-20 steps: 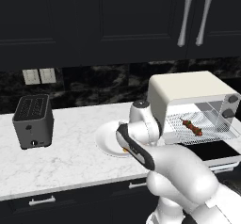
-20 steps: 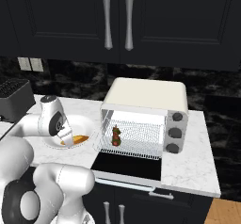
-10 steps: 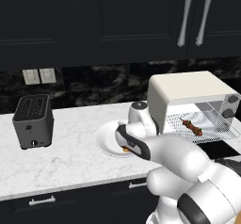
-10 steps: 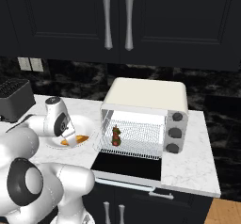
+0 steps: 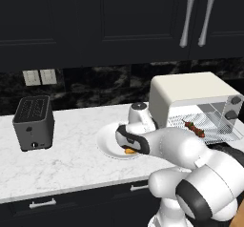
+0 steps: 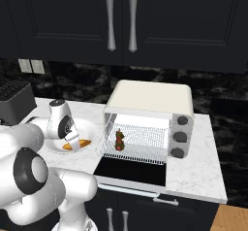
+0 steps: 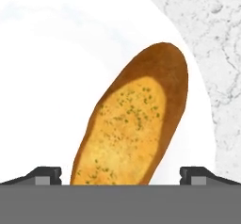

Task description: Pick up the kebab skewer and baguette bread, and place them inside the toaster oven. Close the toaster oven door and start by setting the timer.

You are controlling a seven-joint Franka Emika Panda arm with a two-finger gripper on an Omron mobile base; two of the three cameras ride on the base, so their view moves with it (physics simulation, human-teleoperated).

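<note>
- Gripper (image 7: 120, 177) wide open, tips either side of baguette bread (image 7: 134, 124), nothing held; looks lined up w/ jaws straddling the loaf for a pinch across its width.
- Bread lies flat on white plate (image 7: 42, 77), nr plate's edge, on marble counter (image 5: 71, 154).
- Kebab skewer (image 6: 119, 140) already on wire rack inside toaster oven (image 6: 150, 99).
- Toaster oven door (image 6: 131, 172) dropped flat, open, prob. so bread can go in next.
- Timer step not yet done.

The toaster oven (image 5: 190, 99) stands open, the kebab skewer (image 5: 194, 128) on its rack. Left of it a white plate (image 5: 108, 145) holds the baguette bread (image 5: 129, 150), mostly hidden by the arm. Far left stands a grey toaster (image 5: 33, 122).
</note>
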